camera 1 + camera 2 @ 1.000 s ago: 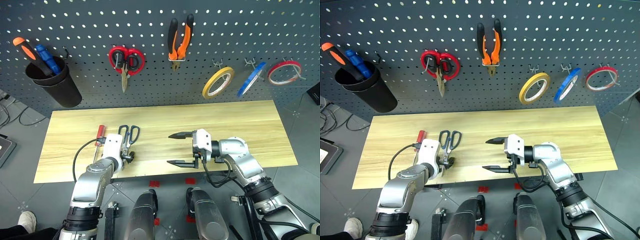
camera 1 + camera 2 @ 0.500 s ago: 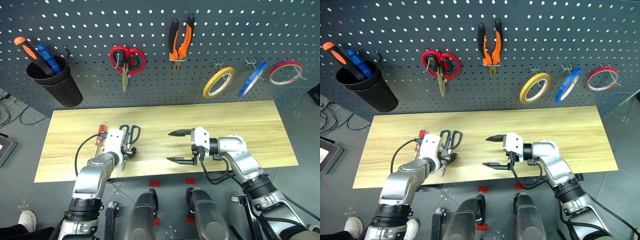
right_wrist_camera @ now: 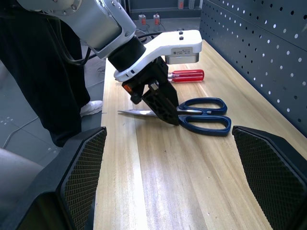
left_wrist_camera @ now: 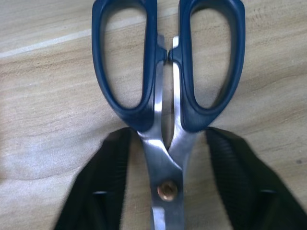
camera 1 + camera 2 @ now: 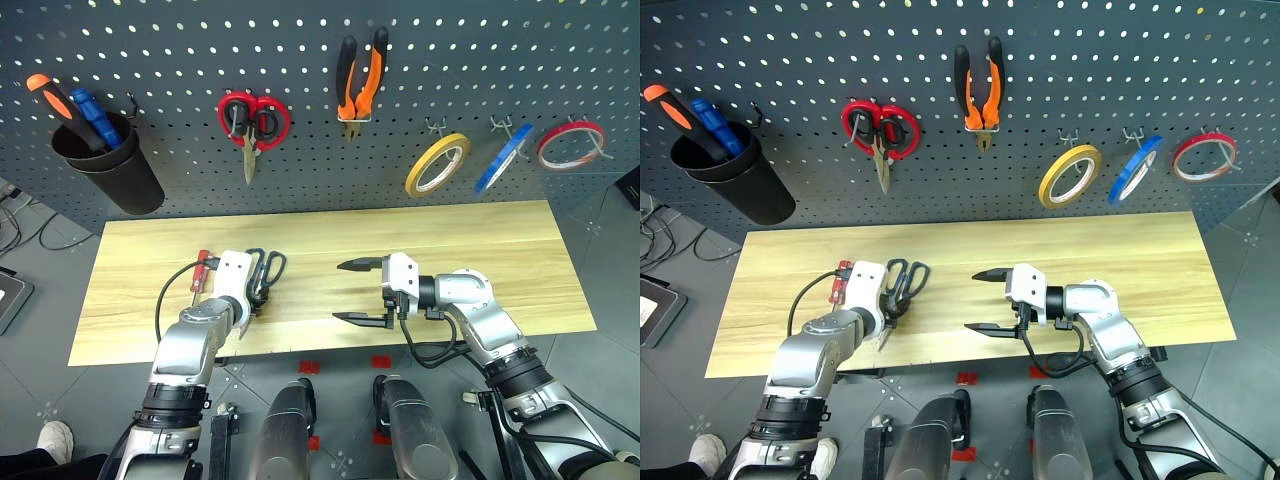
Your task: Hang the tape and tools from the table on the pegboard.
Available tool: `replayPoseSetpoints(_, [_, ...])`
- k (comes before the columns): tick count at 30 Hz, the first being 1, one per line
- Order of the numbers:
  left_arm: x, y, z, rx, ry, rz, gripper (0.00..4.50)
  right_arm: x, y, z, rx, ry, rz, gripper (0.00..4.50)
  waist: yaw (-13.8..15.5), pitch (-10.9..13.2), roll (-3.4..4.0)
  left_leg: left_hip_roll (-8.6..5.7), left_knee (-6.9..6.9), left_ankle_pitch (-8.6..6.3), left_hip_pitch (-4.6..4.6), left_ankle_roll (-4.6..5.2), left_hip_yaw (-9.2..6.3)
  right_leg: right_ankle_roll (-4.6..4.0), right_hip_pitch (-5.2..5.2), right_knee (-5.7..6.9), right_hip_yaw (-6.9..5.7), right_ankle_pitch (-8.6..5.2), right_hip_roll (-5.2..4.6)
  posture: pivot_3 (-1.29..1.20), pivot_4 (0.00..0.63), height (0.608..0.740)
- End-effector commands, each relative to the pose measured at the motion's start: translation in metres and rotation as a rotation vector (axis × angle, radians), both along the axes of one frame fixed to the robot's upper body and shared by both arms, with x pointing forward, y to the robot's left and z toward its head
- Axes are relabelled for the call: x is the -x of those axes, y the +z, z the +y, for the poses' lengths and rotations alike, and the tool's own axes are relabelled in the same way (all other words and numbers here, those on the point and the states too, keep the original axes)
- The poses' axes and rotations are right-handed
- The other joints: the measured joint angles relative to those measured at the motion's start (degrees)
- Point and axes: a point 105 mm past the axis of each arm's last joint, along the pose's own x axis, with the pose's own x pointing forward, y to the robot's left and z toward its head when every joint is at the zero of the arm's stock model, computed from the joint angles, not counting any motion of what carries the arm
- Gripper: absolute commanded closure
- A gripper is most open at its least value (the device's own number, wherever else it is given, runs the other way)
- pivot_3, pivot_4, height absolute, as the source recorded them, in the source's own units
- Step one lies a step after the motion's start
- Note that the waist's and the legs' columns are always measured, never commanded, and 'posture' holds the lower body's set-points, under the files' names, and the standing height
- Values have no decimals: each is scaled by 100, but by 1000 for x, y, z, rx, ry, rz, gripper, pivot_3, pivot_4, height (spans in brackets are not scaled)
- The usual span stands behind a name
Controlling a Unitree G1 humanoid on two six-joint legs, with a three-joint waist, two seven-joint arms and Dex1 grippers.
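Okay, looking down over the tabletop [image 5: 480, 250] from the head views. Got the dark-blue scissors [image 4: 168, 96] lying flat on the wood at lower left of centre, handles pointing toward the pegboard [image 5: 300, 180]. Left hand [image 5: 258, 298] down on them and pinched in narrow, with its black fingers [image 4: 105, 182] on either side of the blades, right by the pivot rivet, tips up against the bottoms of the handle loops. Small red-handled screwdriver [image 5: 201, 268] lying just left of that hand, on the wood too.

Right hand [image 5: 340, 292] hovering around the middle of the frame, spread wide, holding nothing, well apart from the scissors and pointed toward them.

Up on the pegboard: orange-and-black pliers [image 5: 360, 75] hanging at top centre, blue tape [image 5: 503, 158] on a hook at upper right, between a yellow roll [image 5: 437, 165] and a red roll [image 5: 570, 145]. Red scissors [image 5: 253, 120] hanging left of the pliers, plus a black cup [image 5: 110, 165] at far upper left with two big screwdrivers in it.
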Motion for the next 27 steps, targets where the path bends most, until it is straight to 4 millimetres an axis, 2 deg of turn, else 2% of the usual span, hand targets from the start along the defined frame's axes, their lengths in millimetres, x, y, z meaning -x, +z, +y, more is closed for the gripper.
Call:
replayPoseSetpoints(1, [10,-11,5,-11,17,50,3317,0,5,3,-13,9,-21,0,0,0,1,0,0,0,0,0,0,0,0,0,0,0,0,-133,421,740])
replayPoseSetpoints(3, [12,-11,6,-12,18,52,3847,0,4,3,-12,8,-22,0,0,1,1,0,-2,0,0,0,0,0,0,-1,0,0,0,-131,419,740])
replayPoseSetpoints(12, [18,-7,8,-24,10,43,3887,1,8,-1,-23,4,-25,0,-1,2,2,1,-4,3,0,-8,0,0,-1,-4,0,0,0,-133,407,740])
replayPoseSetpoints(17, [27,11,-7,-45,-84,-48,3887,0,17,-5,-54,-20,-28,0,-13,2,1,1,-7,8,-6,-19,1,0,-7,-8,1,0,0,-144,379,740])
replayPoseSetpoints(23, [48,46,-29,-74,-188,-238,3887,2,41,-20,-134,-87,-6,0,2,-1,1,2,-7,16,-21,-38,-8,0,-13,-14,-3,0,-2,-137,341,740])
replayPoseSetpoints(27, [65,65,-50,-80,-296,-349,3887,6,59,-26,-225,-139,18,0,6,-16,-1,1,-9,19,-28,-44,-18,0,-14,-18,-12,0,-2,-136,308,740])
